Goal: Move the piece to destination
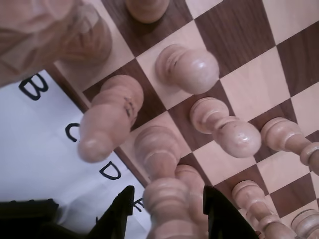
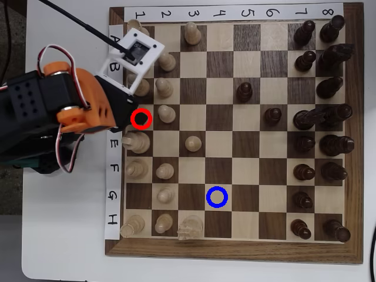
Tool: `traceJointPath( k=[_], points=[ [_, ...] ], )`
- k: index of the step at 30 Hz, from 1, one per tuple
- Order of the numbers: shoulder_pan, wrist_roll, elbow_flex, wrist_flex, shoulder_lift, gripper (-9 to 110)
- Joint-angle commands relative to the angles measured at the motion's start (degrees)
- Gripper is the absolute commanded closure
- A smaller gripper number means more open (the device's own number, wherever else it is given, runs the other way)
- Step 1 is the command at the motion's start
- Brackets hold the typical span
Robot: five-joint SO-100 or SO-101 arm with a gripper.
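black gripper (image 1: 167,209) jaws straddling turned cream wood piece (image 1: 172,204), contact unclear; glossy grain, rounded knob; blue ring (image 2: 217,197) far off

So the pale cream turned-wood chess piece with the rounded, ringed top (image 1: 172,204) is standing upright at the bottom edge of the wrist view. It's on the board's outer row, right by the lettered paper strip near D, and you can't really see it from overhead. The light-wood destination square with the blue ring (image 2: 217,197) is at row G, column 4, well apart from it.
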Motion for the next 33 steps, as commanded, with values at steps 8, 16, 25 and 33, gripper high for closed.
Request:
traceJointPath(
  k=[8, 16, 25, 33],
  points=[
    [3.1, -1.6, 0.2, -1.7, -1.0, 85],
    [3.3, -1.7, 0.3, -1.0, -0.9, 85],
    [3.2, -2.2, 0.6, 0.5, 0.2, 86],
    [2.5, -1.8, 0.9, 0.9, 0.9, 86]
  ],
)
